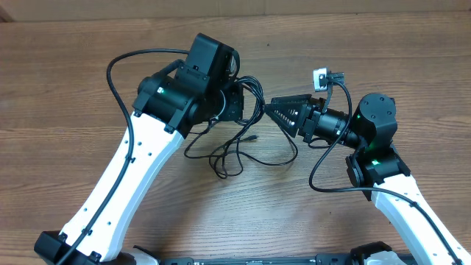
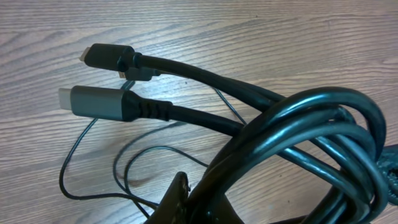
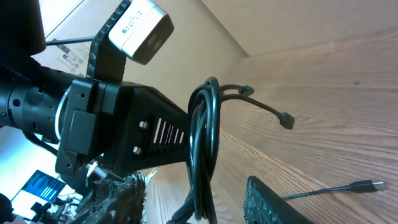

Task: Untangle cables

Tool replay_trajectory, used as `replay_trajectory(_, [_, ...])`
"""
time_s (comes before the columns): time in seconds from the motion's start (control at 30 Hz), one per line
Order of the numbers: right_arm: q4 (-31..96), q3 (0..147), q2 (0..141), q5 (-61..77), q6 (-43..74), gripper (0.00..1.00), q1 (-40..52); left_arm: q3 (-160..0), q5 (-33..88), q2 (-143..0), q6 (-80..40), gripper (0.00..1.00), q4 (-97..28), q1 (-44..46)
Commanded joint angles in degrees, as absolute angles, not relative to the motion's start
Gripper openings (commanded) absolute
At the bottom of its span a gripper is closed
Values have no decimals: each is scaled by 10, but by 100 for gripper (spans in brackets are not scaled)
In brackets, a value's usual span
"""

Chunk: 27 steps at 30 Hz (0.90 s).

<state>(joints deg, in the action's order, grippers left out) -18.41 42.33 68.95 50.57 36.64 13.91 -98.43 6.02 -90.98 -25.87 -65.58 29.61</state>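
Observation:
The black cables (image 2: pixel 292 124) hang as a looped bundle from my left gripper (image 2: pixel 189 193), which is shut on them above the table. Two plug ends (image 2: pixel 93 101) stick out to the left of the bundle. More thin cable loops (image 1: pixel 235 151) trail on the wood under both grippers, and a small plug (image 1: pixel 252 138) lies among them. My right gripper (image 1: pixel 271 110) points left at the left gripper (image 1: pixel 239 103). In the right wrist view the bundle (image 3: pixel 205 130) stands between the right gripper's (image 3: pixel 193 202) open jaws, with a gap on each side.
The wooden table (image 1: pixel 383 51) runs out all around. The left arm's wrist body and its camera (image 3: pixel 140 25) fill the left of the right wrist view. A thin cable's plug (image 3: pixel 367 185) lies on the wood at the right. The arms' own thick cords (image 1: pixel 324 173) loop beside them.

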Motion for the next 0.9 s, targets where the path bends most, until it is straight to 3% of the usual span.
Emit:
replay_trajectory(0.0, [-187, 428, 686, 502, 354, 49, 138, -995, 53, -907, -283, 4, -653, 308])
replay_trajectory(0.2, [-187, 428, 686, 524, 268, 49, 138, -995, 40, -907, -299, 4, -651, 316])
replay_trajectory(0.23, [-187, 428, 686, 526, 265, 46, 138, -995, 40, -907, -298, 4, -651, 316])
replay_trajectory(0.27, [-187, 428, 686, 526, 264, 38, 138, -995, 41, -907, -299, 4, -651, 316])
replay_trajectory(0.4, [-187, 428, 686, 526, 262, 27, 138, -995, 41, -907, -305, 4, -651, 316])
replay_trajectory(0.77, [-173, 428, 689, 526, 249, 27, 138, -995, 60, -907, -316, 4, -642, 331])
replay_trajectory(0.87, [-173, 428, 689, 526, 249, 18, 138, -995, 57, -907, -316, 4, -642, 331])
